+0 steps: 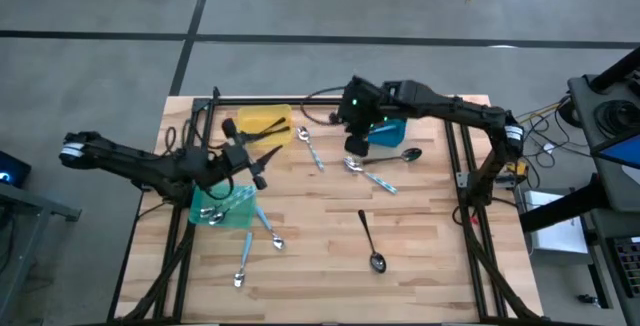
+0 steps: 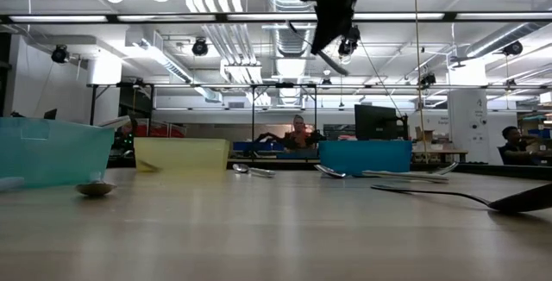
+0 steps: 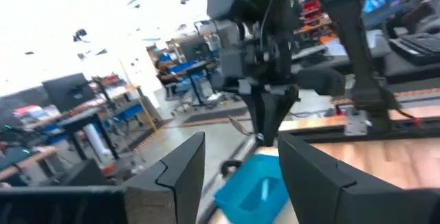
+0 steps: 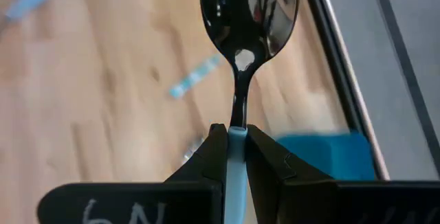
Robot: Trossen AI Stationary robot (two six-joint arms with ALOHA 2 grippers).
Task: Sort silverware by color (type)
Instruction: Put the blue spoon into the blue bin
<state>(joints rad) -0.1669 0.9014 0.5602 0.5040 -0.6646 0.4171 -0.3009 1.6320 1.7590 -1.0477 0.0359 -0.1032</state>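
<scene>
My table (image 1: 420, 256) carries the green bin (image 1: 222, 207), the yellow bin (image 1: 262, 121) and the blue bin (image 1: 388, 131). My left gripper (image 1: 262, 160) hangs with fingers spread and empty, between the yellow and green bins. My right gripper (image 4: 236, 148) is clenched on a blue-handled spoon (image 4: 246, 25), raised beside the blue bin. Other spoons (image 1: 371, 174) lie scattered on the wood.

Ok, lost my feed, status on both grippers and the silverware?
Right gripper shut on blue-handled spoon, raised near blue bin. Left gripper open, near yellow bin. Loose spoons on table, nothing blocking.
</scene>
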